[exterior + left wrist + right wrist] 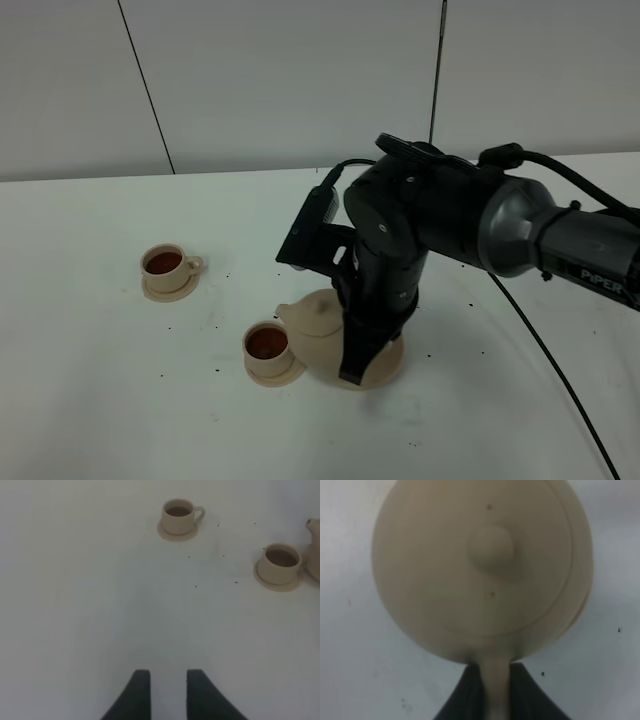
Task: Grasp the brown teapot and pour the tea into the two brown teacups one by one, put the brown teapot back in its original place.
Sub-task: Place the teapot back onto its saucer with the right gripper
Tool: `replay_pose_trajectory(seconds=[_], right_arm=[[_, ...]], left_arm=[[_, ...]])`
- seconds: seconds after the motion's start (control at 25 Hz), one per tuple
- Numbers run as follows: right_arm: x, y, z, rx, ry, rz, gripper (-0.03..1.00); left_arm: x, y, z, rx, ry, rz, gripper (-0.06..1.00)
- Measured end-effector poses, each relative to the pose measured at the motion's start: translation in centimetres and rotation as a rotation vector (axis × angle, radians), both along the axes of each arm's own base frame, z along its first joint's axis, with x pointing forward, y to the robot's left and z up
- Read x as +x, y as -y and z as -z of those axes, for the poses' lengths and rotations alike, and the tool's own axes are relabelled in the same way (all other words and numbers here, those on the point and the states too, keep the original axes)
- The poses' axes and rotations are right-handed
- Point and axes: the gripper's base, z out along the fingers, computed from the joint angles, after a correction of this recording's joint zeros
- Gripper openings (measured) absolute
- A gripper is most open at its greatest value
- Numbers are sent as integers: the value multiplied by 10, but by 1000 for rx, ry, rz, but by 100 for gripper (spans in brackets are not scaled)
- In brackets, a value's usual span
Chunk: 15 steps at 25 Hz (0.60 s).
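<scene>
The brown teapot [316, 322] stands upright over its wide saucer [388, 372], the original place; its spout points at the nearer teacup. My right gripper [352, 372] comes down at the pot's back. In the right wrist view this gripper [495, 696] is shut on the loop handle [495, 682], below the knobbed lid [490, 547]. Both brown teacups hold dark tea on small saucers: one [267, 344] right beside the teapot, the other [165, 264] farther left. The left gripper [167, 692] hovers over bare table, narrowly open and empty, with the cups [177, 514] [280, 562] ahead of it.
The white table [90, 400] carries small dark specks around the cups and teapot. A black cable [545, 350] runs from the right arm across the table's right side. A white panelled wall [300, 80] rises behind the table.
</scene>
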Motion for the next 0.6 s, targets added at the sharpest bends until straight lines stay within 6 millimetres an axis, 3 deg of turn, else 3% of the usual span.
replay_pose_trajectory(seconds=[0.6], right_arm=[[0, 2, -2, 19, 14, 0, 9]], left_arm=[[0, 0, 0, 0, 0, 0, 24]])
